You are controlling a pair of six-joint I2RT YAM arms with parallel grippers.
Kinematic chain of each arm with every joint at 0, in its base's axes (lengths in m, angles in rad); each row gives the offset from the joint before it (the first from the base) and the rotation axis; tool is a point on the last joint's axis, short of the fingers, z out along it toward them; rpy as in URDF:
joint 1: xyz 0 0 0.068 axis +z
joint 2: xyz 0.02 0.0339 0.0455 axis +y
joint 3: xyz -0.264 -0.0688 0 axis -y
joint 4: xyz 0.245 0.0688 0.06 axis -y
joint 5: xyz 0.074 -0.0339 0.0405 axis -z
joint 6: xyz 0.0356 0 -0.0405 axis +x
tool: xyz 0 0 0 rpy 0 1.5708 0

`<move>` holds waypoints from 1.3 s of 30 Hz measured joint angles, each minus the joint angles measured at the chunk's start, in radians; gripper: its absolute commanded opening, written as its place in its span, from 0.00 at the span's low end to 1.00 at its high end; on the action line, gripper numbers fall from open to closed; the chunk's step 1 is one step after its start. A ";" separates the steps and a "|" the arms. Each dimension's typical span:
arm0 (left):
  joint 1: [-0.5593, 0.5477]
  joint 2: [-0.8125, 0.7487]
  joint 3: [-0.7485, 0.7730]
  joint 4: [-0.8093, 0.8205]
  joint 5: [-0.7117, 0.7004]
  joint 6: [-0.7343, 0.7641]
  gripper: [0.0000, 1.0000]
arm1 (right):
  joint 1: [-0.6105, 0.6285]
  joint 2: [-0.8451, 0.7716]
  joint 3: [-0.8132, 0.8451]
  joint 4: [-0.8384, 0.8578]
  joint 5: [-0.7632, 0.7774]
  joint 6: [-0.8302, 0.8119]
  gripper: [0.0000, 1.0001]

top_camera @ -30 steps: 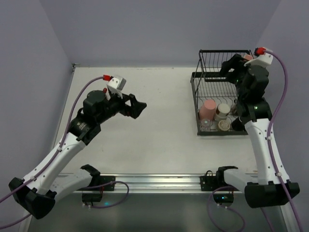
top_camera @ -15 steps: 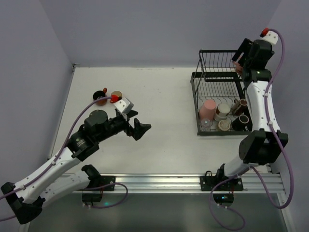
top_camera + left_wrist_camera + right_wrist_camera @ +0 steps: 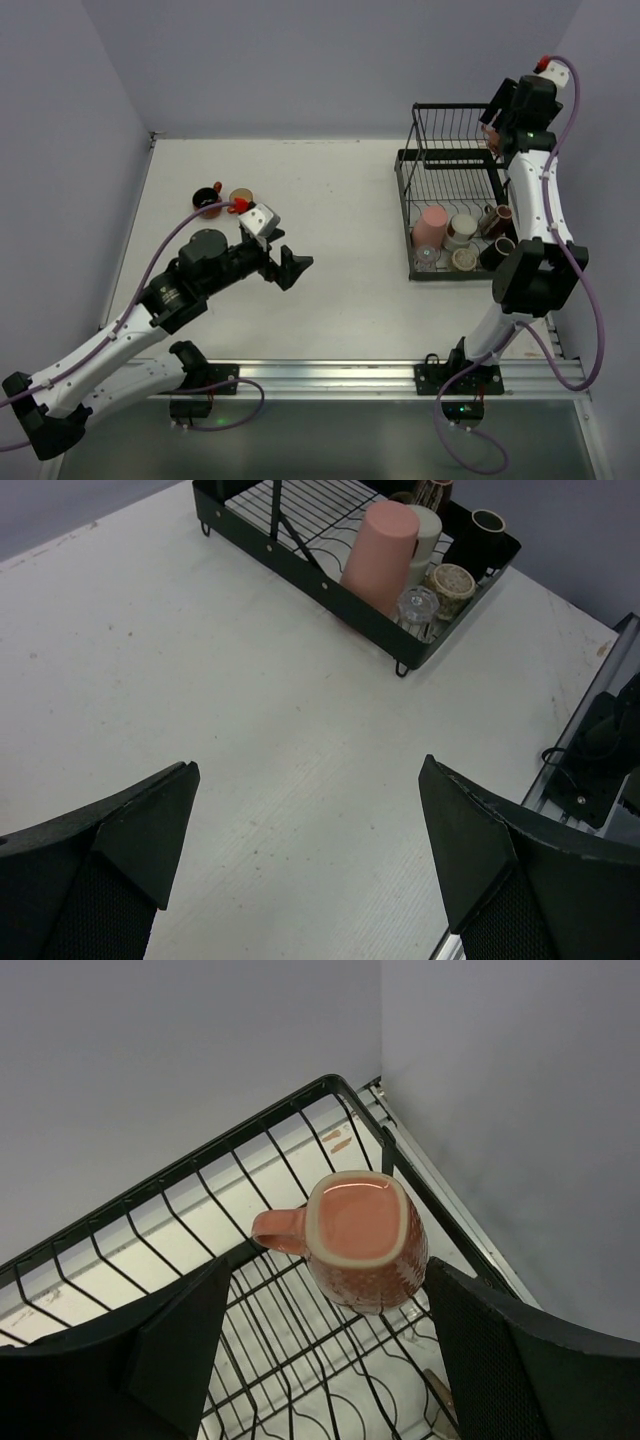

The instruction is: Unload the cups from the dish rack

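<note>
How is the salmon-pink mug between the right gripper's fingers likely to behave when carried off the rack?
The mug looks like rigid glazed ceramic, so probably stiff but chippable if knocked against the rack wires. Its glossy surface may slip in the right gripper. The side handle likely puts weight off-centre, so it could twist.

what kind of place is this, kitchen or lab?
Probably a lab robot cell, not a kitchen: bare white table boxed by plain lavender walls, a metal mounting rail at its near edge, and a black wire dish rack of ceramic mugs.
</note>
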 measured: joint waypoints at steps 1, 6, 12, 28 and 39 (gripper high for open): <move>0.000 0.003 0.000 0.000 -0.003 0.001 1.00 | 0.000 0.013 0.009 -0.001 0.001 0.000 0.82; 0.000 0.022 0.000 0.000 -0.014 0.008 1.00 | 0.000 0.065 0.043 -0.004 0.008 0.005 0.85; 0.000 0.041 0.000 0.000 -0.018 0.008 1.00 | 0.000 0.109 0.070 -0.009 0.017 0.005 0.88; 0.000 0.070 0.000 0.000 -0.024 0.008 1.00 | -0.003 -0.004 -0.112 0.053 -0.073 0.000 0.87; 0.004 0.092 0.000 0.000 -0.023 0.008 1.00 | -0.022 0.026 -0.046 0.064 -0.084 -0.063 0.93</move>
